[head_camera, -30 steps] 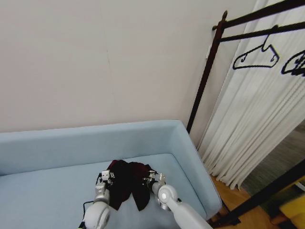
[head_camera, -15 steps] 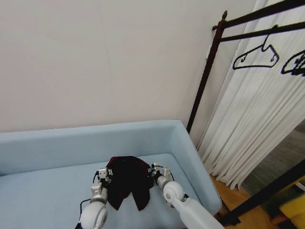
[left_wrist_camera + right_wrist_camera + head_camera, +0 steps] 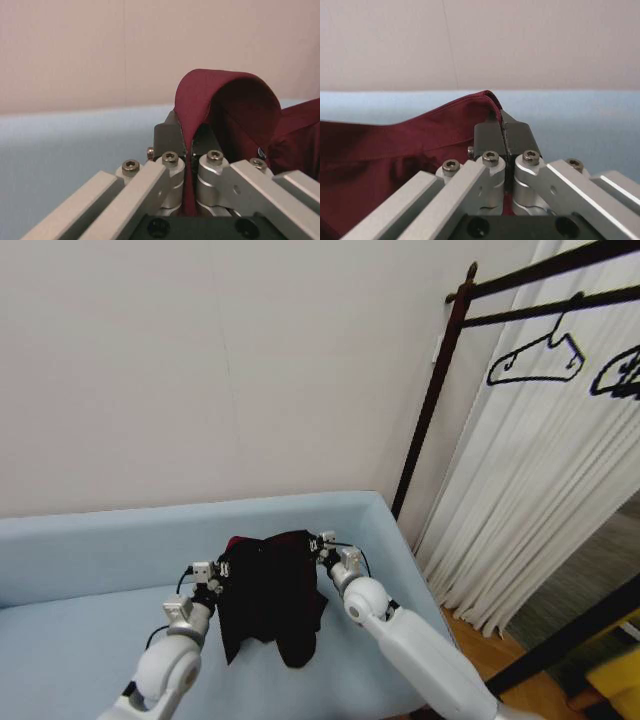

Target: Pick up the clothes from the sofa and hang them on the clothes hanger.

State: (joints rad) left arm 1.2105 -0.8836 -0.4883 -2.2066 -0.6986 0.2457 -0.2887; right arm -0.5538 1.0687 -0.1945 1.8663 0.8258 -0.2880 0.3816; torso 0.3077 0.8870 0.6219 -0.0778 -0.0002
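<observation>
A dark red garment (image 3: 270, 595) hangs in the air above the light blue sofa (image 3: 90, 640), stretched between both grippers. My left gripper (image 3: 222, 570) is shut on its left top edge, and in the left wrist view the red cloth (image 3: 225, 110) folds over and runs down between the fingers (image 3: 170, 137). My right gripper (image 3: 320, 543) is shut on the right top edge; the right wrist view has the cloth (image 3: 395, 150) pinched between the black fingertips (image 3: 492, 135). A dark clothes rack (image 3: 440, 370) with black hangers (image 3: 535, 355) stands at the right.
A plain pale wall (image 3: 200, 370) rises behind the sofa. White curtains (image 3: 540, 500) hang behind the rack at the right. The sofa's right armrest (image 3: 400, 570) lies between the garment and the rack's post; wooden floor (image 3: 480, 625) lies beyond it.
Both grippers have risen and moved apart with the garment, lifting it off the sofa seat so that it now hangs spread between them.
</observation>
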